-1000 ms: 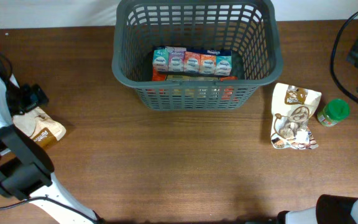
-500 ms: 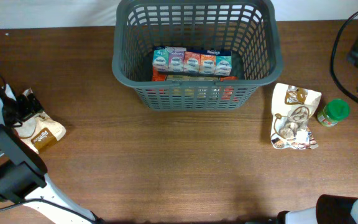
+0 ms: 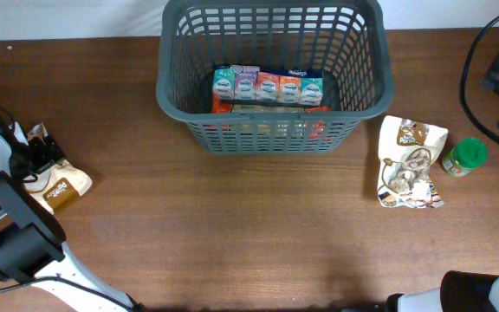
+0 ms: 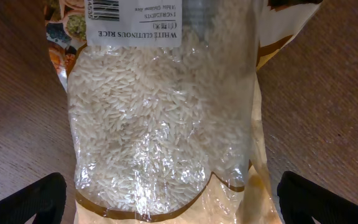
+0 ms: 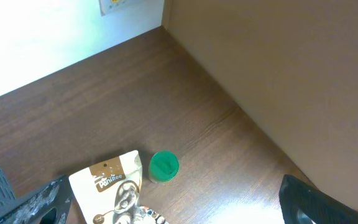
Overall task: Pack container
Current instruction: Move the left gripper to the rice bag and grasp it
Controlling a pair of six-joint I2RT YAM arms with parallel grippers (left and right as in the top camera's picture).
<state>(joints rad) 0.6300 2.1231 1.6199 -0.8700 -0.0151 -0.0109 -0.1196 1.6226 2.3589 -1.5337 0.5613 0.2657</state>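
Observation:
The dark grey basket (image 3: pixel 167 95) stands at the back centre and holds a row of small colourful cartons (image 3: pixel 267 87). A clear and tan bag of white rice (image 3: pixel 57 184) lies flat at the left edge and fills the left wrist view (image 4: pixel 160 124). My left gripper (image 4: pixel 179 200) is open just above the bag's middle, with one black finger (image 4: pixel 33 202) on each side of it. In the overhead view it shows at the left (image 3: pixel 35 156). My right gripper (image 5: pixel 179 214) is open and empty, high above the table's right end.
A tan snack pouch (image 3: pixel 412 160) and a green-lidded jar (image 3: pixel 464 157) lie right of the basket. Both also show in the right wrist view: the pouch (image 5: pixel 114 183) and the jar (image 5: pixel 164 166). Black cables (image 3: pixel 479 61) run at the far right.
My left arm has come down and settled over the rice bag. The bag, the basket and the right-side items have not moved.

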